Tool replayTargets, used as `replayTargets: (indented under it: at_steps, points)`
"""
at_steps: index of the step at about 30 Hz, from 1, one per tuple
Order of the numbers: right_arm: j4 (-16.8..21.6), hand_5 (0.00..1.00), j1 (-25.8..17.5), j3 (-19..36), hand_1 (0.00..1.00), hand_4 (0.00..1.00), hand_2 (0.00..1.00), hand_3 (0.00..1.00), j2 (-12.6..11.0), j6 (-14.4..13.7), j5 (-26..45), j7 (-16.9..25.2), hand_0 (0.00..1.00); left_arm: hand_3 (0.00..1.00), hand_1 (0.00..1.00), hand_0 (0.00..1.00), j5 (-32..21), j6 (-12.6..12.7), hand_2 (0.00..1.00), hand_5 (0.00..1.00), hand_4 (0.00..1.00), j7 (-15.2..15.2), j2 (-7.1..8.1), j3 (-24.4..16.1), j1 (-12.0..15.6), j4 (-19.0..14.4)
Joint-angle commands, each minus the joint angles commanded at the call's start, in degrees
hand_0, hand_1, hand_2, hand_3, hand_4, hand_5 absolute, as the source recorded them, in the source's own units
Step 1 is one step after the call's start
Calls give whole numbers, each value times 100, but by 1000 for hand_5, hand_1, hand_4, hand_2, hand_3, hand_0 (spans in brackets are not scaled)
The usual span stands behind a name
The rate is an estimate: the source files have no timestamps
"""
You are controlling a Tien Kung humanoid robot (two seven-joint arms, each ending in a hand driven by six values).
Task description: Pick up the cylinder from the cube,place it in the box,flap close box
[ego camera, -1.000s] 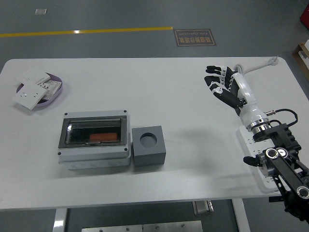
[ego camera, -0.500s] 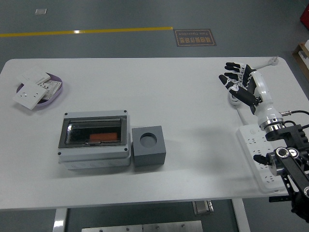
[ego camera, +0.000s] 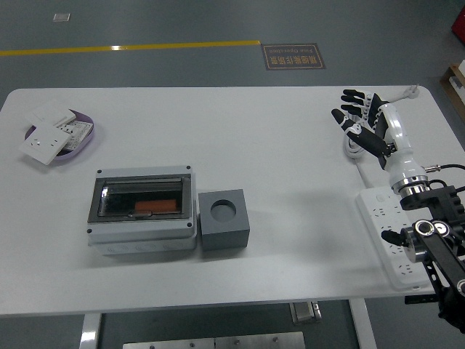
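A grey box [ego camera: 142, 212] with a shut clear flap sits at the table's left middle. An orange cylinder [ego camera: 155, 207] lies inside it, under the flap. A dark grey cube [ego camera: 224, 219] with an empty round hole on top stands right beside the box. My right hand [ego camera: 361, 120] is raised over the table's far right, fingers spread and holding nothing, well away from the cube and box. My left arm is out of view.
A purple dish [ego camera: 80, 145] with white switch plates sits at the far left. A white power strip [ego camera: 389, 236] and its cable [ego camera: 396, 95] lie along the right edge under my right arm.
My right hand has drawn back to the right and slightly away from the table's middle, staying open. The box, cube and dish have not moved.
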Motion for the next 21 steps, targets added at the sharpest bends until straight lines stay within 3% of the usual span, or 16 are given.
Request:
replayTargets:
  at_steps: [12, 21]
  points:
    - [-19, 418, -41, 42, 726, 929, 741, 749, 56, -67, 59, 89, 813, 951, 852, 923, -177, 32, 854, 2, 2, -30, -92, 52, 15, 0]
    - [-22, 417, -5, 81, 725, 927, 739, 748, 93, -103, 21, 84, 812, 951, 852, 923, -127, 34, 854, 2, 2, -38, -51, -16, -54, 0]
